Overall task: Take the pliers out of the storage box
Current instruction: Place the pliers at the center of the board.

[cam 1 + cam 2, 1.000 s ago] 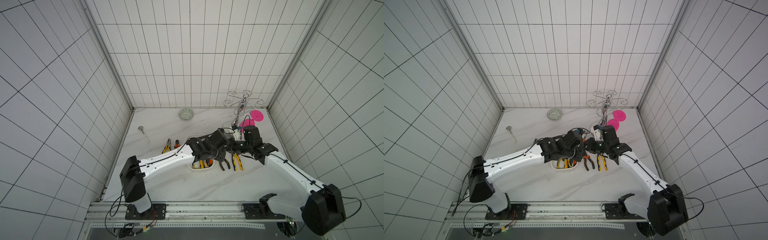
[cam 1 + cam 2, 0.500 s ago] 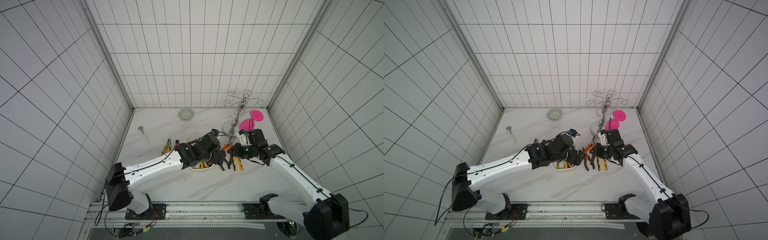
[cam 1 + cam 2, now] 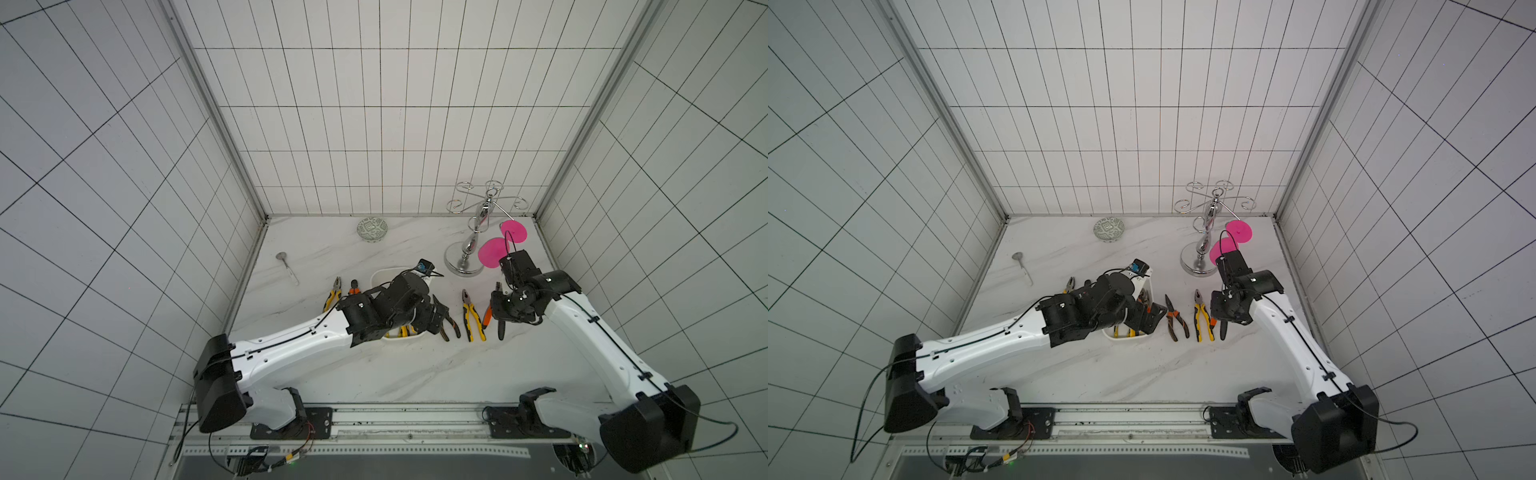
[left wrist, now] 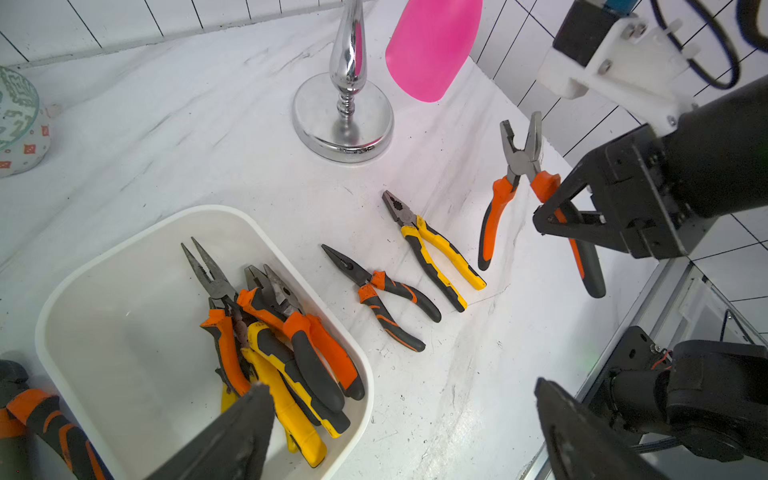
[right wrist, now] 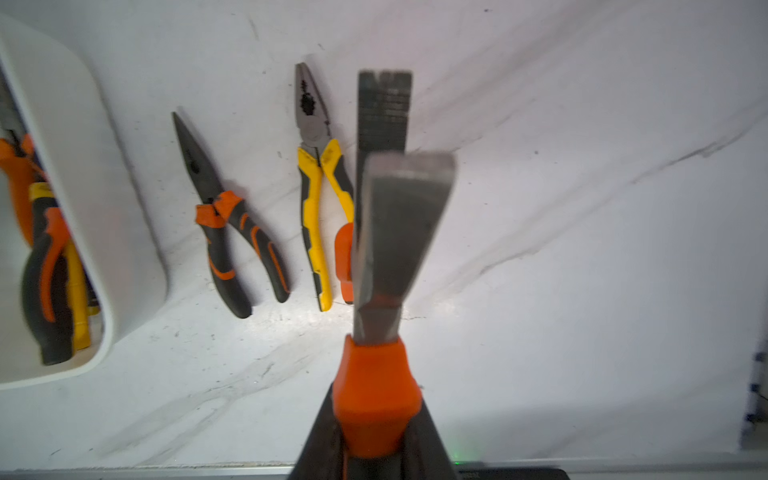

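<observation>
Pliers must come out of the box, one pair at a time.

In both top views the white box (image 3: 381,274) sits in the middle of the desk (image 3: 374,374). At 3 o'clock from it lie a thin pair (image 3: 446,326) and then a yellow pair (image 3: 471,318). Two more pairs (image 3: 336,293) lie at 9 o'clock. The left hand (image 3: 436,316) hangs over the 3 o'clock side of the box. The right hand (image 3: 500,311) is just past the yellow pair, further toward 3 o'clock.

In the left wrist view the left hand (image 4: 399,386) is wide open and holds nothing. A heap of pliers (image 4: 274,328) lies in the box (image 4: 232,212). The right hand (image 4: 548,212) is shut tight on an orange pair (image 4: 521,162).

In the right wrist view the right hand (image 5: 374,449) pinches the orange pair (image 5: 390,232) by one handle, beside the yellow pair (image 5: 316,199). I cannot tell if it touches the desk.

I think the step now is putting the orange pair down. The right hand should lower it next to the yellow pair and let go. Then the left hand should dip into the box and close on just one pair from the top of the heap.
</observation>
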### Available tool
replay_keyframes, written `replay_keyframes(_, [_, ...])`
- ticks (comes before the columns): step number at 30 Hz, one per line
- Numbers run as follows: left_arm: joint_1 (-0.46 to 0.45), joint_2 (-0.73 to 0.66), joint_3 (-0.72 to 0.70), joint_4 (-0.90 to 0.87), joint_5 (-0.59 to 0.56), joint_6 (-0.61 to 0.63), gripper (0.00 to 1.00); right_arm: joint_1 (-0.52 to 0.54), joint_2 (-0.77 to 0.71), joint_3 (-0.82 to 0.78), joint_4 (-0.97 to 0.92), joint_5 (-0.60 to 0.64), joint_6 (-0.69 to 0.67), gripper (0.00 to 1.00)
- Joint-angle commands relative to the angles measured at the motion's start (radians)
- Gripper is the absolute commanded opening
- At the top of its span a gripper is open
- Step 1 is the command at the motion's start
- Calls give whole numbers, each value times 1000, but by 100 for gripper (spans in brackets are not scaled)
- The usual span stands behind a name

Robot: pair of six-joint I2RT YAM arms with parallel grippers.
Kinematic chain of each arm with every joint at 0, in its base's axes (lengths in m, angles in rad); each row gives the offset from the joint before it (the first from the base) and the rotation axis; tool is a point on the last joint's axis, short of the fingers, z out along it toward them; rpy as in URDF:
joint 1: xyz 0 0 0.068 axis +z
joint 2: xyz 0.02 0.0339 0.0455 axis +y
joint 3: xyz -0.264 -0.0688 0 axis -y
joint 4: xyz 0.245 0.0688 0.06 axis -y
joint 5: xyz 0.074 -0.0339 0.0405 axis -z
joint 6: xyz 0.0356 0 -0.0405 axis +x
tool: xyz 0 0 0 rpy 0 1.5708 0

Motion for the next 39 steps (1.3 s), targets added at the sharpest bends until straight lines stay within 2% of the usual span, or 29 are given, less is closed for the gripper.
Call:
replay_keyframes(1, [-2,-5,-9,45,3,28,99,-11,50,113,-109,205,-32,0])
replay_keyframes(9, [0,-26,-26,45,-46,41,99,-7,263,187,-137,313,-20,0])
replay_keyframes(17, [31,-70,-72,45,-44,31,99,-6,424,234,-103,238,-34,0])
replay_keyframes(28, [78,-107,-102,43,-35,34,99,17,613,286,-60,314,-42,3])
replay_keyframes(30, [84,-110,-106,44,-34,34,99,23,640,289,-54,318,-38,7])
replay_keyframes(35, [98,-114,-109,43,-32,37,99,26,665,281,-38,327,-29,8])
replay_keyframes(39, [107,-110,-112,52,-22,36,99,28,683,269,-15,317,-38,20])
